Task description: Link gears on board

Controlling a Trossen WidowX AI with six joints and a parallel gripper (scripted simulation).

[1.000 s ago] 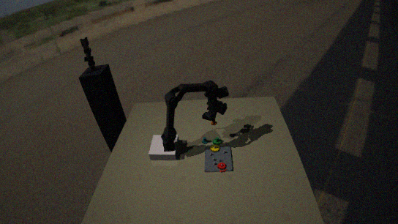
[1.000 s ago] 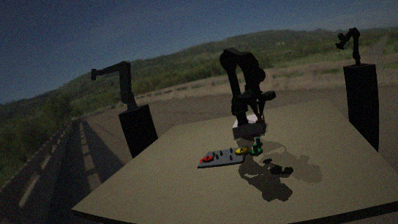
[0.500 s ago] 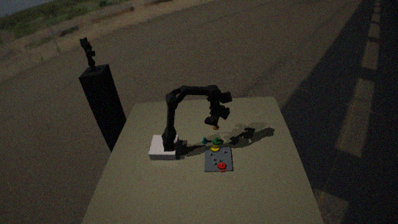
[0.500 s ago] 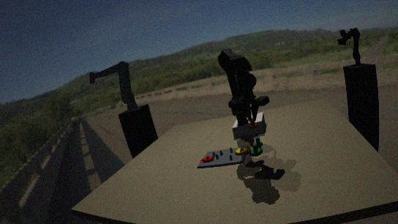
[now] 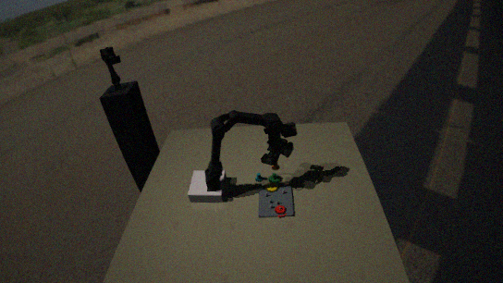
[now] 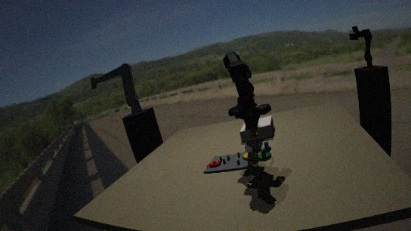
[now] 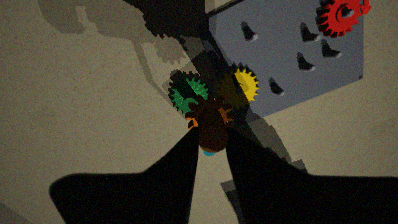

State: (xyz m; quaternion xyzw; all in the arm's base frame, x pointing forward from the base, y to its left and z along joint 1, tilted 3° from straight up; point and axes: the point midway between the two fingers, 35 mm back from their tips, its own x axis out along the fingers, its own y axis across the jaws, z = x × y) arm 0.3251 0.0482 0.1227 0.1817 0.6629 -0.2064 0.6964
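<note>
My gripper [image 7: 211, 132] is shut on an orange gear [image 5: 276, 166] [image 6: 257, 133] [image 7: 226, 116], held above the table near the yellow end of the board. A green gear [image 5: 275, 178] [image 6: 265, 154] [image 7: 184, 104] stands on the table just off the board. A small teal gear [image 5: 259, 177] [image 6: 267, 144] [image 7: 209, 154] is beside it, mostly hidden by the held gear in the wrist view. The yellow gear [image 5: 272, 189] [image 6: 246, 155] [image 7: 248, 85] and red gear [image 5: 280, 209] [image 6: 214, 164] [image 7: 334, 19] sit at opposite ends of the grey board [image 5: 266, 213] [image 6: 226, 168] [image 7: 280, 50]. Several short pegs between them are bare.
The white base block [image 5: 205, 196] [image 6: 264, 132] stands left of the board in the top view. The arm's shadow crosses the table and the yellow gear. A dark, jagged shape [image 5: 316, 167] lies to the right; gear or shadow, I cannot tell.
</note>
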